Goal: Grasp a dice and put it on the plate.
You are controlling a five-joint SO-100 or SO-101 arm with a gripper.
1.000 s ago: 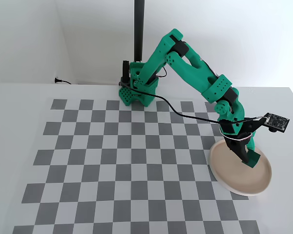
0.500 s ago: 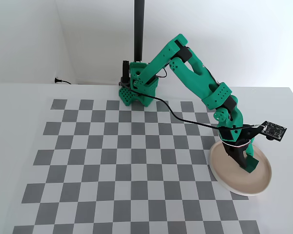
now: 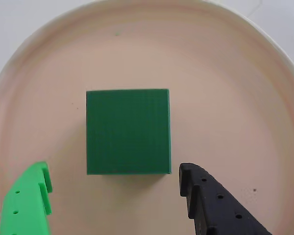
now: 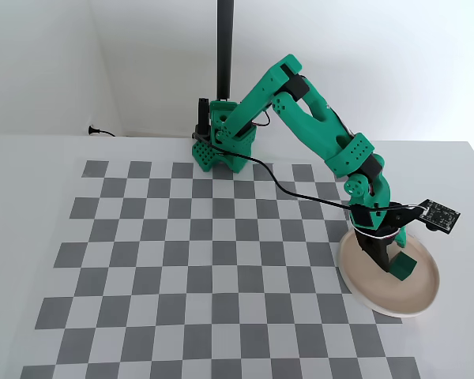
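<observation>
On a white bench laid with a grey checkerboard, the dice lands on the plate.

Half a second ago the green cube sat pinched at the arm's tip; now the gripper has its jaws spread wide, one on either side of the cube and clear of it, which rests flat on the beige face of the plate. The delivery looks done; only the retreat remains.
</observation>
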